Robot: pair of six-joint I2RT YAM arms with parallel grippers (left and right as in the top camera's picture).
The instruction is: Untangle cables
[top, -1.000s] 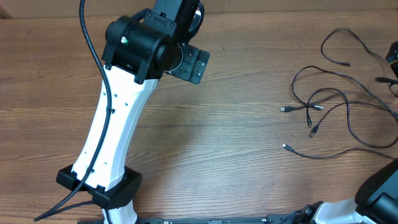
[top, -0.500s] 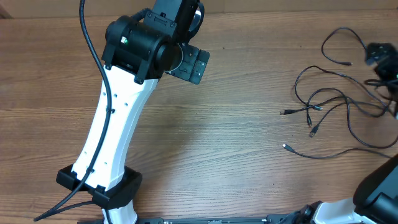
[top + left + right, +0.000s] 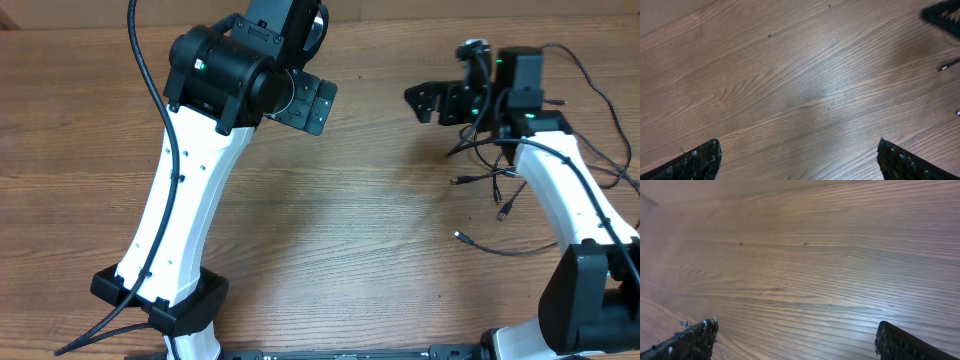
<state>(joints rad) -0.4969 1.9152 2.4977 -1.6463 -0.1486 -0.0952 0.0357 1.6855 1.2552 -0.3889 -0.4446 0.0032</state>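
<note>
The cables [image 3: 478, 178] are thin black cords lying in a loose tangle on the right side of the wooden table [image 3: 380, 230], with small plugs [image 3: 459, 236] pointing left. My right gripper [image 3: 432, 101] hovers open just left of and above the tangle, and the right arm crosses over part of the cords. In the right wrist view the right gripper [image 3: 795, 341] shows only bare wood between its fingertips [image 3: 692, 341]. My left gripper [image 3: 312, 102] stays near the middle, at the back, open. In the left wrist view the left gripper [image 3: 799, 161] is empty, and a plug end [image 3: 947, 66] lies at the right edge.
The left arm's white link [image 3: 185, 210] slants across the left side of the table from its base [image 3: 160, 300]. A thick black arm cable [image 3: 145, 70] runs beside it. More cable loops [image 3: 600, 95] reach toward the table's right edge.
The right arm has swung in from the far right edge to over the cable tangle, its gripper now left of the cords. The left arm has not moved.
</note>
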